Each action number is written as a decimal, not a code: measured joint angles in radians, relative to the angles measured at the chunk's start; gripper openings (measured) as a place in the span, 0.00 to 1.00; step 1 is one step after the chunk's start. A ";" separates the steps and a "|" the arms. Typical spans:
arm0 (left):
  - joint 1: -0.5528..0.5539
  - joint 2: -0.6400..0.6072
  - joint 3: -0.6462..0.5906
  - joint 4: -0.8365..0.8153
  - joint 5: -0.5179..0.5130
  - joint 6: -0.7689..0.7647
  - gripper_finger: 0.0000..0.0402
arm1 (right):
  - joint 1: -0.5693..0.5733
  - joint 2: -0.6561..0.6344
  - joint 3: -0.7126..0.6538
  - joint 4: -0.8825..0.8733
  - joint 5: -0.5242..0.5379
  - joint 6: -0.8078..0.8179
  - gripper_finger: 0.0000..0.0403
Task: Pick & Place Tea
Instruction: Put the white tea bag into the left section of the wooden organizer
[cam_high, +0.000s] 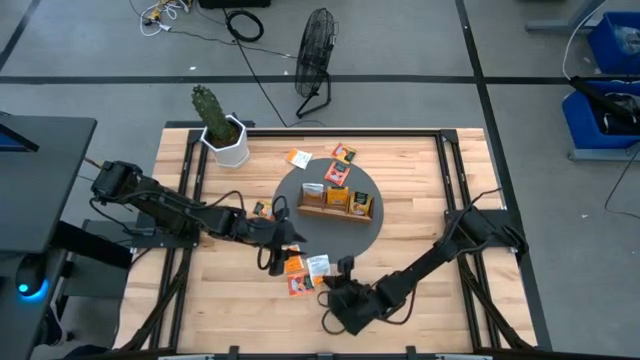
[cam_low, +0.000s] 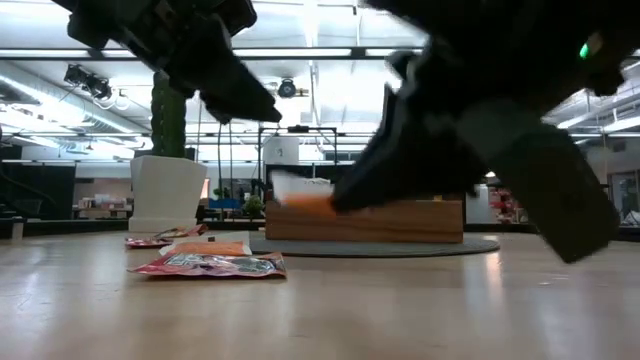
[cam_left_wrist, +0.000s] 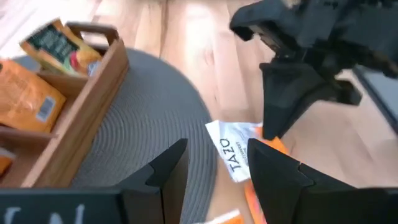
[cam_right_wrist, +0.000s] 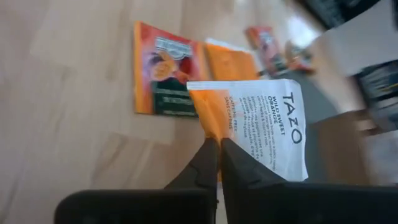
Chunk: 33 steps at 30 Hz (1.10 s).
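Note:
A white-and-orange tea sachet (cam_right_wrist: 261, 124) is lifted a little above the table, with my right gripper (cam_right_wrist: 216, 146) shut on it near the table's front middle (cam_high: 337, 268). Two more sachets (cam_right_wrist: 163, 78) (cam_right_wrist: 230, 62) lie flat on the wood beside it. The brown wooden tray (cam_high: 335, 201), on a round grey mat (cam_high: 375, 232), holds several sachets. My left gripper (cam_left_wrist: 214, 171) hovers open above the mat's near left edge (cam_high: 285, 238), with nothing between its fingers. My right gripper pinches the sachet's orange end (cam_right_wrist: 208, 127) at its edge between the two fingertips. The fingers slant down from the table's near right side. The sachet (cam_low: 300, 197) sticks out beyond the fingertips, about level, white end outward, clear of the table.
A cactus in a white pot (cam_high: 225, 135) stands at the far left. Loose sachets lie at the mat's far edge (cam_high: 298, 157) (cam_high: 343, 152) and left of the tray (cam_high: 262, 209). Bare wood spreads along the right side.

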 joint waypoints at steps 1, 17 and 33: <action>0.000 0.000 0.000 0.016 0.000 -0.001 0.42 | 0.006 0.000 0.019 -0.036 0.026 -0.012 0.01; 0.069 0.000 0.000 0.184 0.001 -0.233 0.42 | 0.044 -0.002 0.082 -0.197 0.368 -0.300 0.00; 0.077 0.000 0.000 0.184 0.091 -0.300 0.42 | 0.007 -0.004 0.082 -0.213 0.488 -0.418 0.00</action>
